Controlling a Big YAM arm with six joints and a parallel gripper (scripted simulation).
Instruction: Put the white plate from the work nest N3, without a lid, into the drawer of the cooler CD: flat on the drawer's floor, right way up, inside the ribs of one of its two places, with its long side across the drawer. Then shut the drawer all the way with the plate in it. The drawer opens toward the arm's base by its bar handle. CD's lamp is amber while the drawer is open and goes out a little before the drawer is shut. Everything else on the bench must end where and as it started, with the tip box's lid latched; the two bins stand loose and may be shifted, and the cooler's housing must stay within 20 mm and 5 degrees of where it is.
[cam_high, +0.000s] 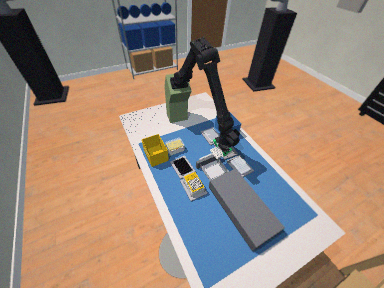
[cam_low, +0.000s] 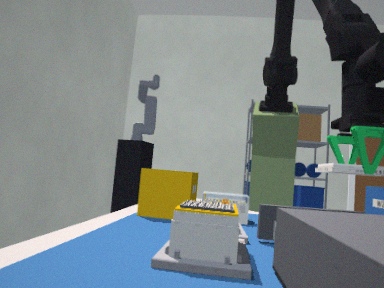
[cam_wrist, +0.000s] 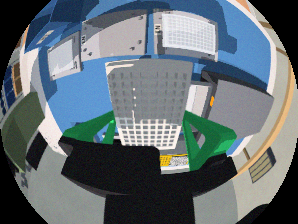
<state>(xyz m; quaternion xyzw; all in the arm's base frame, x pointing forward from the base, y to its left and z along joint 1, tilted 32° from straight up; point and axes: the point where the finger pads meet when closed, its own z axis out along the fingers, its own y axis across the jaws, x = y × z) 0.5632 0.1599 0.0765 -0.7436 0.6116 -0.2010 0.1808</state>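
My gripper (cam_high: 223, 148) with green fingers is shut on the white plate (cam_high: 218, 150) and holds it flat in the air, above the bench. It hangs just behind the open drawer (cam_high: 213, 169) of the grey cooler CD (cam_high: 245, 208). In the side view the plate (cam_low: 345, 168) sits between the green fingers (cam_low: 358, 149), higher than the cooler's top (cam_low: 325, 240). In the wrist view the plate (cam_wrist: 148, 104) fills the middle between both fingers. A small amber lamp (cam_wrist: 212, 102) shows on the cooler's side.
A yellow bin (cam_high: 155, 149) and my arm's green pedestal (cam_high: 177, 97) stand at the back left. The tip box with a yellow top (cam_high: 194, 185) and a black plate (cam_high: 181, 165) lie left of the drawer. Other nests (cam_high: 210, 134) and a plate (cam_high: 240, 165) lie beside the gripper.
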